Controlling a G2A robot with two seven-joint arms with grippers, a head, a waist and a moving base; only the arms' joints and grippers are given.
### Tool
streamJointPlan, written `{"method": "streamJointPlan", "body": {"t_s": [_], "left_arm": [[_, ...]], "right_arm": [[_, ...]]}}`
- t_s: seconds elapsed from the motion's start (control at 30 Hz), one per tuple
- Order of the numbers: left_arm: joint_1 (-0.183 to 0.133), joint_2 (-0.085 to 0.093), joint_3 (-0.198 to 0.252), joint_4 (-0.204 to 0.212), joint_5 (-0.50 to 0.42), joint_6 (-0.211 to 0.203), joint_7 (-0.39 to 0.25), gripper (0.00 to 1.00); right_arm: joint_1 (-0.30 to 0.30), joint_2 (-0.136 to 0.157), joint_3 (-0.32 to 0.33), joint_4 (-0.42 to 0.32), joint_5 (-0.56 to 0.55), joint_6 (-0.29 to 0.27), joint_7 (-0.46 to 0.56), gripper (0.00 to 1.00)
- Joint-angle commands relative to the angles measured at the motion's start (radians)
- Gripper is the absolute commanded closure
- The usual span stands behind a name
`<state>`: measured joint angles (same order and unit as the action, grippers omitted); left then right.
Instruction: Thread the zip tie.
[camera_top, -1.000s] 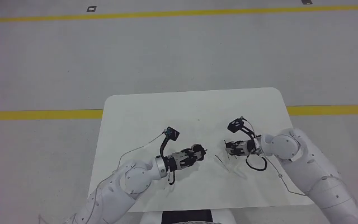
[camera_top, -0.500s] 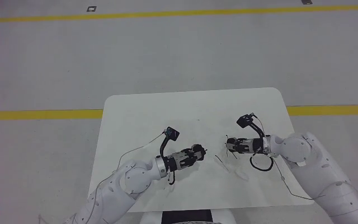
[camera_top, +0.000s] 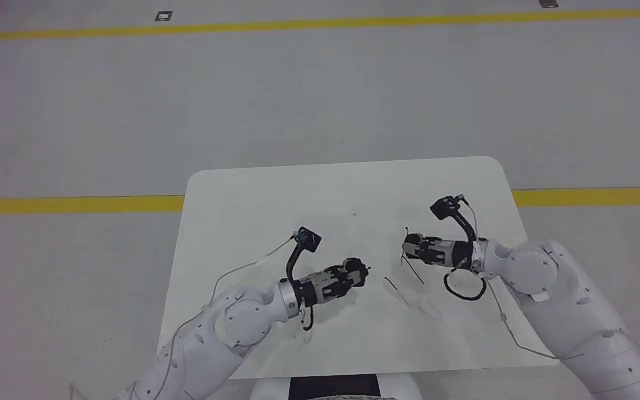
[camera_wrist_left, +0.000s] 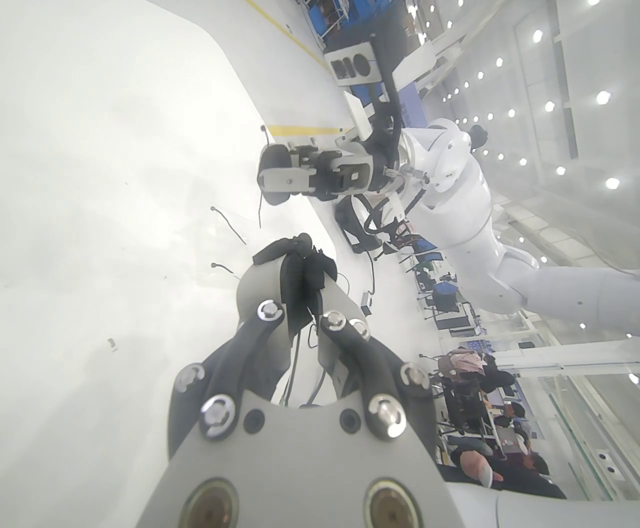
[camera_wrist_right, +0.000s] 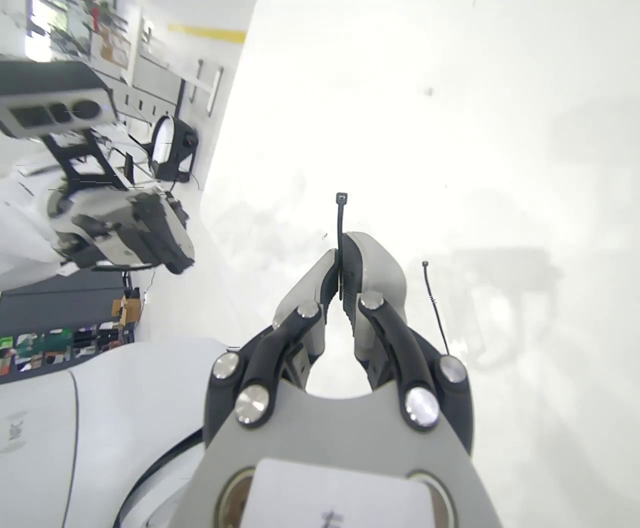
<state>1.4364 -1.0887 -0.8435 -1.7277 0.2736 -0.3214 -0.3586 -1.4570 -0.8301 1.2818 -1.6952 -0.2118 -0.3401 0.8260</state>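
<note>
Right claw (camera_wrist_right: 341, 265) is pinching the zip tie (camera_wrist_right: 341, 215), left claw (camera_wrist_left: 295, 260) is pressing together, both well inside tabletop (camera_top: 300, 200) edges.

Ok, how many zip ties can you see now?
3 ties. One tie is pinched in the right hand; a second tie and a third tie lie on the table between the hands. The left hand might hide another.
</note>
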Motion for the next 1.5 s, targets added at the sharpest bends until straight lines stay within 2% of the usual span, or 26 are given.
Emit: {"method": "streamJointPlan", "body": {"t_s": [0.0,0.23,0.33,0.43,0.77,0.83,1.03,1.17,1.37,1.47], "left_arm": [[-0.006,-0.005,0.015,0.009,-0.007,0.010,0.010,1.00],[-0.023,-0.020,0.048,0.046,-0.050,0.036,0.057,1.00],[-0.018,-0.026,0.056,0.066,-0.105,0.024,0.087,1.00],[-0.022,-0.030,0.062,0.085,-0.130,0.006,0.091,1.00],[-0.022,-0.030,0.062,0.085,-0.130,0.006,0.091,1.00],[-0.018,-0.033,0.066,0.085,-0.148,0.008,0.103,1.00],[-0.017,-0.042,0.069,0.113,-0.265,-0.019,0.119,1.00],[-0.014,-0.046,0.064,0.112,-0.347,-0.019,0.119,1.00],[-0.007,-0.051,0.054,0.114,-0.427,-0.019,0.097,1.00],[-0.009,-0.051,0.051,0.133,-0.401,-0.019,0.097,1.00]], "right_arm": [[-0.029,0.003,0.024,-0.028,0.004,0.000,-0.059,1.00],[-0.132,0.018,0.087,-0.116,0.024,0.000,-0.199,1.00],[-0.157,0.023,0.095,-0.150,0.040,0.000,-0.225,1.00],[-0.162,0.025,0.097,-0.158,0.047,0.000,-0.225,1.00],[-0.162,0.025,0.096,-0.158,0.046,0.001,-0.228,1.00],[-0.172,0.019,0.087,-0.172,0.063,0.000,-0.285,1.00],[-0.220,0.013,0.069,-0.223,0.014,0.000,-0.416,1.00],[-0.242,0.013,0.047,-0.229,-0.027,0.000,-0.485,1.00],[-0.246,0.017,0.012,-0.224,-0.041,0.000,-0.530,1.00],[-0.246,0.017,0.012,-0.224,-0.041,0.000,-0.530,1.00]]}}
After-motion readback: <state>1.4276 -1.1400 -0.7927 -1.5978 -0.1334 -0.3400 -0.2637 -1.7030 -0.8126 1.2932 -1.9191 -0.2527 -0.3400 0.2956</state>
